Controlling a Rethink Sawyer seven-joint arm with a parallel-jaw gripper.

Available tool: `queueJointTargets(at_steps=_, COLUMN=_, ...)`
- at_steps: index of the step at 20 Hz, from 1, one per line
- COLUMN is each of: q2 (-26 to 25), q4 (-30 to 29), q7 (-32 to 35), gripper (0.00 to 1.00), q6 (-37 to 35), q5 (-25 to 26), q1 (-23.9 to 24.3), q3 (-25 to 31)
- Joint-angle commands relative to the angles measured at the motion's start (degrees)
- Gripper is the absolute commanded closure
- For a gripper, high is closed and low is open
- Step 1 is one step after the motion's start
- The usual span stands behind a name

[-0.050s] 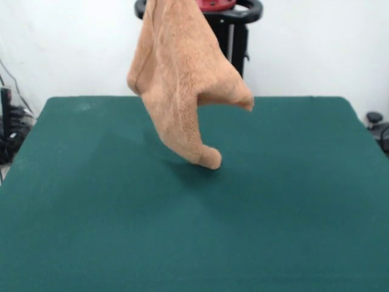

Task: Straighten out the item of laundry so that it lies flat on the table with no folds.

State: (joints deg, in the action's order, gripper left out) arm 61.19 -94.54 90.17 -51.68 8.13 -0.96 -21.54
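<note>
Towel [182, 85] hung bunched in the air from somewhere above, its lowest tip near or brushing the green table [292, 207], the pincer out of sight so I couldn't tell its grip; lowering while dragging sideways would, I judged, spread it flattest.

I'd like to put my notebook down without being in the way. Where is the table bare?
Nearly all of the green table is bare: the whole near half and both sides. Only the middle is taken, where the hanging towel dangles, its lowest tip at or just above the cloth.
</note>
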Motion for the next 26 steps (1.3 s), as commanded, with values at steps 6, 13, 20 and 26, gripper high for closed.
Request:
queueJointTargets(at_steps=6, q2=0.4, q4=7.3, q7=7.5, gripper=1.00, q6=-13.1, q5=1.2, q1=1.7, q3=-0.8)
queueJointTargets(at_steps=13, q2=-0.8, q4=9.5, q7=5.7, gripper=1.00, q6=-13.3, q5=1.0, q1=5.4, q3=-0.3)
queueJointTargets(at_steps=20, q2=-3.2, q4=14.2, q7=5.3, gripper=1.00, q6=-12.6, q5=0.6, q1=9.7, q3=1.4)
queueJointTargets(at_steps=26, q2=-4.2, q4=14.2, q7=5.1, gripper=1.00, q6=-9.7, q5=0.0, q1=11.5, q3=3.1)
